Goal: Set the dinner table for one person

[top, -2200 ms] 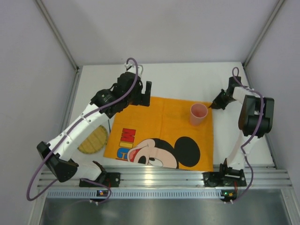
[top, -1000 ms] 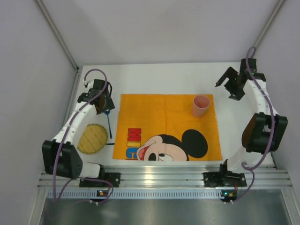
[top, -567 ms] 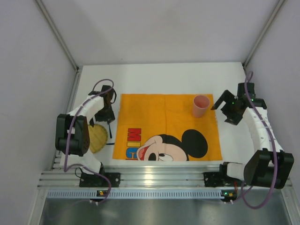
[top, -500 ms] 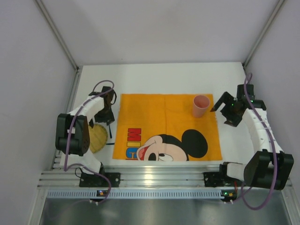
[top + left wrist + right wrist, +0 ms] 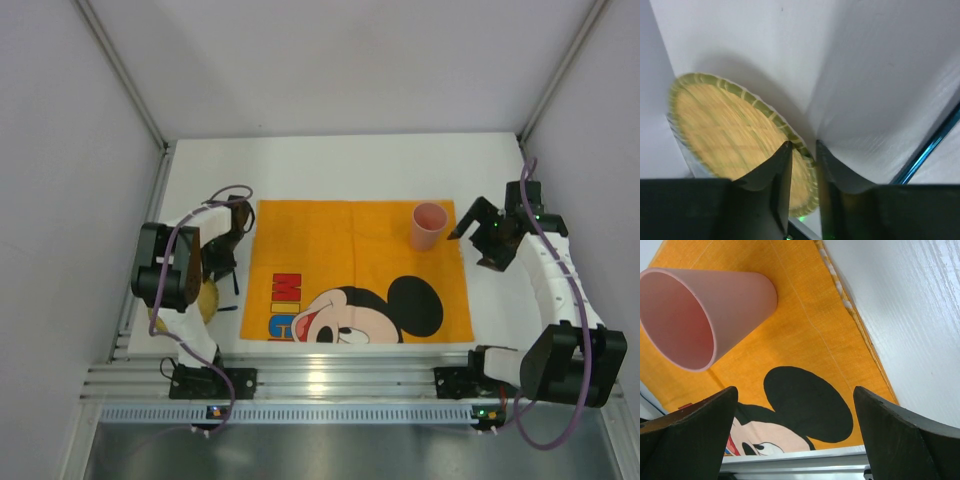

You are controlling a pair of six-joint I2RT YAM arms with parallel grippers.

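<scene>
At the far left, a woven yellow plate lay on the white bench, which spread beneath everything in view, well clear of the place setting and so judged not yet laid. The left end effector was poised right over the plate's near rim with its fingers drawn close, only a narrow slit being left between them. Whether the rim was pinched there could not be told, though a grasp at the thin edge was judged the reason for that pose. Just beside the plate, a blue-handled utensil was seen lying on the bench, apparently waiting its turn. The orange cartoon mat was spread flat in the middle, its long edge squared to the arms, presumably as the base for the setting. A pink cup stood upright on the mat's far right corner, where a drink is usually placed. The right end effector was held wide open and empty just beside the cup, apart from it, which suggested the cup had been left where it was wanted
</scene>
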